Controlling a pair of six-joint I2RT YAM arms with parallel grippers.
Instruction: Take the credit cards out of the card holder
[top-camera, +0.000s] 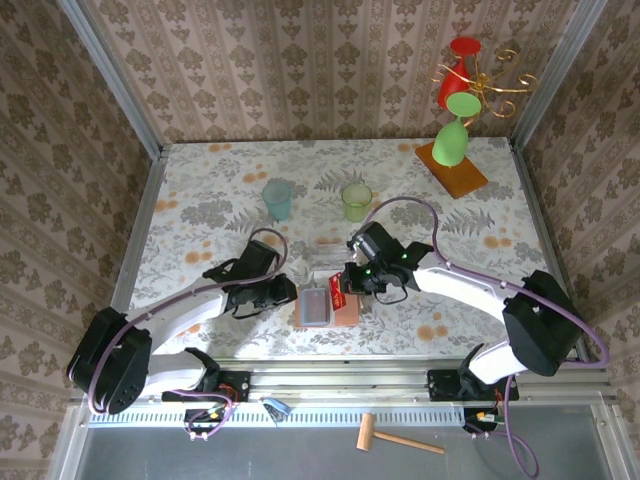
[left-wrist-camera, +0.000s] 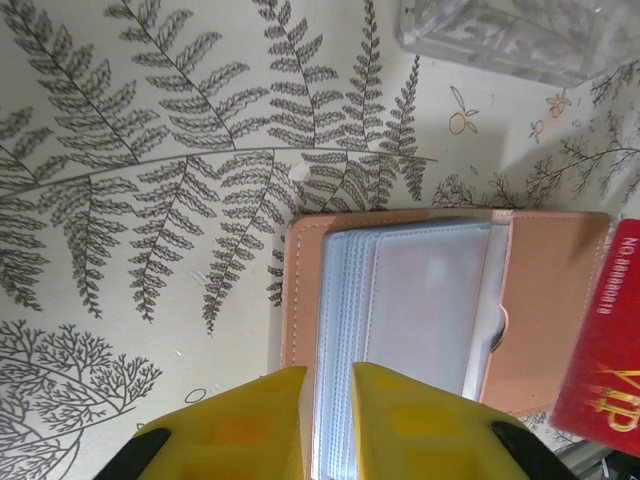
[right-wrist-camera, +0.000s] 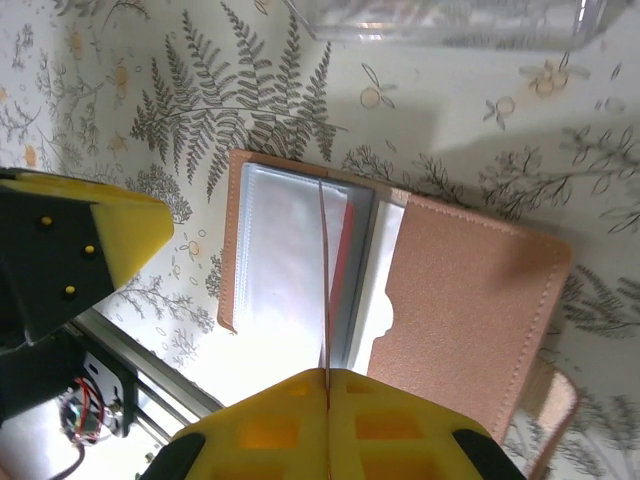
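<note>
A table (top-camera: 200, 200) covered with a fern and flower print is seen. At mid-frame two cups, one teal (top-camera: 278, 199) and one green (top-camera: 356, 202), are stood apart. An orange board (top-camera: 452, 168) is placed at upper right. The open card holder (top-camera: 326, 307) is laid flat at lower centre, with a clear plastic tray (left-wrist-camera: 520, 35) near it.
</note>
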